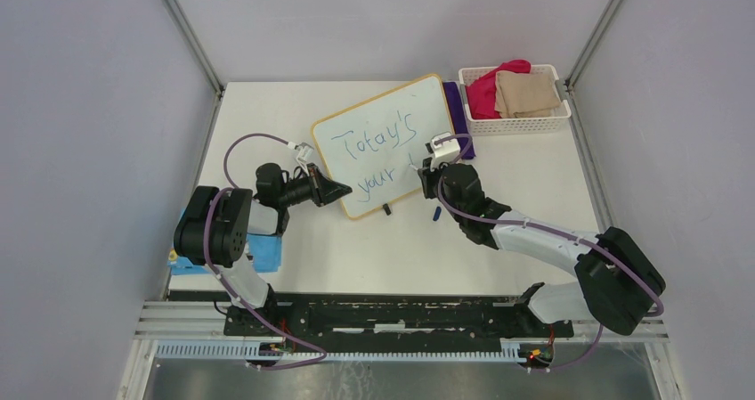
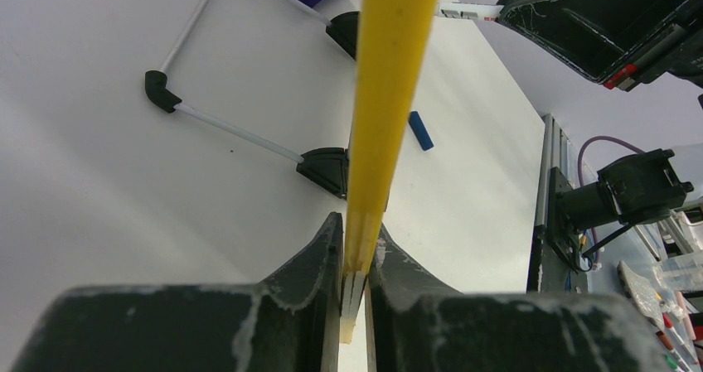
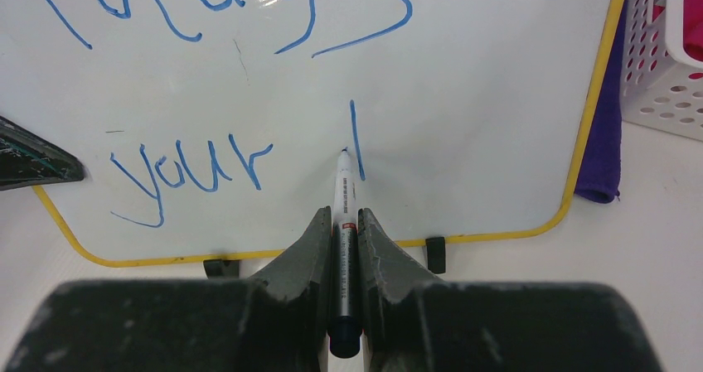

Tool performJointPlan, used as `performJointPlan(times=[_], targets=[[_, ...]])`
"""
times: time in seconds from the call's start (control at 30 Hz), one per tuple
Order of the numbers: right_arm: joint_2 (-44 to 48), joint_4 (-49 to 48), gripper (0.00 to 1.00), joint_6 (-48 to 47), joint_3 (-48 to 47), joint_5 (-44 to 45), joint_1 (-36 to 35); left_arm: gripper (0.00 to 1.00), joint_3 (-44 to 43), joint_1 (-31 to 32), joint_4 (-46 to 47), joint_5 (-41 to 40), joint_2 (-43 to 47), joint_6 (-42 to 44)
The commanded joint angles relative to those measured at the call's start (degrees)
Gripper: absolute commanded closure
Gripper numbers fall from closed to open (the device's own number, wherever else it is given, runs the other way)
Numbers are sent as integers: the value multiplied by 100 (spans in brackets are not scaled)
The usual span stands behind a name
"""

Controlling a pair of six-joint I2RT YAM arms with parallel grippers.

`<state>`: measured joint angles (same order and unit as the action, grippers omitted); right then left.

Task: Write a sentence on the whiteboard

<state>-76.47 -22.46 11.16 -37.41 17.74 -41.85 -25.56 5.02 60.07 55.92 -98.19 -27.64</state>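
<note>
The whiteboard (image 1: 429, 99) lies tilted on the table, with a yellow frame and two black feet on its near edge. Blue writing on it, the sentence (image 1: 381, 147), reads "Totay's" above "your" (image 3: 192, 171), followed by one upright stroke (image 3: 356, 138). My left gripper (image 2: 356, 260) is shut on the board's yellow edge (image 2: 385, 99) at its near-left corner (image 1: 343, 192). My right gripper (image 3: 344, 216) is shut on a marker (image 3: 342, 181). The marker's tip touches the board just left of the stroke. In the top view that gripper (image 1: 428, 175) hovers over the board's near-right part.
A blue marker cap (image 1: 437, 213) lies on the table just in front of the board. A purple cloth (image 3: 605, 140) sticks out from under the board's right edge. Behind it stands a white basket (image 1: 516, 124) holding folded cloths. A blue block (image 1: 265, 250) sits beside the left arm's base.
</note>
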Motion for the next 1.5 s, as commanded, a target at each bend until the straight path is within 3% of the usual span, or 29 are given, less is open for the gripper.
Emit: performJointPlan(times=[0.0, 0.5, 1.47], targets=[[-11, -193, 100, 46, -85, -148, 13, 98, -7, 19, -549, -374, -60, 333], [158, -196, 100, 53, 396, 25, 23, 98, -13, 26, -575, -376, -51, 347], [377, -163, 100, 18, 22, 496, 150, 98, -31, 43, -643, -386, -34, 379]])
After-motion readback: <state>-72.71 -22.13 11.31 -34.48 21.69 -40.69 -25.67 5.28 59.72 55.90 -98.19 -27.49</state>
